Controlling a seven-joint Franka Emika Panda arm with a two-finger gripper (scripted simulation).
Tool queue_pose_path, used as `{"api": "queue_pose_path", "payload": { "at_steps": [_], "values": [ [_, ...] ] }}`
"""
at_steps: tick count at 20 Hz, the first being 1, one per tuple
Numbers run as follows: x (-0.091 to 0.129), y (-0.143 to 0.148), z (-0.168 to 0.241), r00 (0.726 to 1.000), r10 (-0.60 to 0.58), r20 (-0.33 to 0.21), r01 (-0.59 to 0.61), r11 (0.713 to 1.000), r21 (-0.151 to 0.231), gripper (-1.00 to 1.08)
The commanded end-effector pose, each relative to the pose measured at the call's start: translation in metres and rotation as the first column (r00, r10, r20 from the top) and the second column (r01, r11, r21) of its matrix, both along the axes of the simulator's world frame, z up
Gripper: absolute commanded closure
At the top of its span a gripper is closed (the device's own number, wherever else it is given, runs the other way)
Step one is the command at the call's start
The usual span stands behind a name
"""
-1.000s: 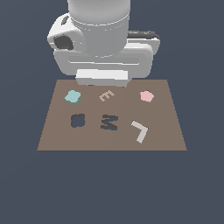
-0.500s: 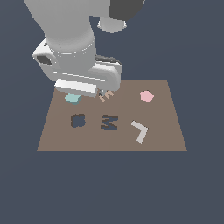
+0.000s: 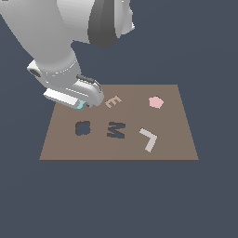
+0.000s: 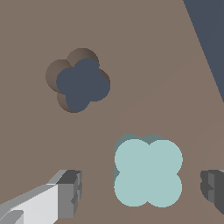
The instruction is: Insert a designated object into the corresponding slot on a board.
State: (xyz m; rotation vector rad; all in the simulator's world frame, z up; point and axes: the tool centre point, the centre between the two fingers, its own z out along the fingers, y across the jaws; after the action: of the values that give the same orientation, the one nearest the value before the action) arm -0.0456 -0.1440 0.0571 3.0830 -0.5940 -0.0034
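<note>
Now our end effector (image 4: pixel 142 188) has dropped over the teal clover (image 4: pixel 148 173), jaws spread, nothing gripped (grasp comes next).

You won't find any printed text, labels, brands or numbers here. The only readable signs are letter shapes on the brown board (image 3: pixel 176 139): a tan letter E (image 3: pixel 113 101) piece, a dark M-shaped cutout (image 3: pixel 115 129) just below it, and a grey L-shaped piece (image 3: pixel 148 138) beside the M.
</note>
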Motion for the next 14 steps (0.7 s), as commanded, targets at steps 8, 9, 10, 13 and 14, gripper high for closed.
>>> {"api": "queue_pose_path", "payload": {
  "at_steps": [8,9,10,13,14],
  "values": [
    [-0.003,-0.006,-0.011,1.000,-0.017,0.001,0.017,1.000,0.000,-0.92],
    [-0.003,-0.007,-0.015,1.000,-0.018,0.001,0.018,1.000,0.000,-0.92],
    [-0.003,-0.007,-0.018,1.000,-0.019,0.002,0.019,1.000,0.001,-0.92],
    [-0.003,-0.007,-0.026,1.000,-0.020,0.002,0.020,1.000,0.001,-0.92],
    [-0.003,-0.007,-0.027,1.000,-0.020,0.002,0.020,1.000,0.001,-0.92]
  ]
}}
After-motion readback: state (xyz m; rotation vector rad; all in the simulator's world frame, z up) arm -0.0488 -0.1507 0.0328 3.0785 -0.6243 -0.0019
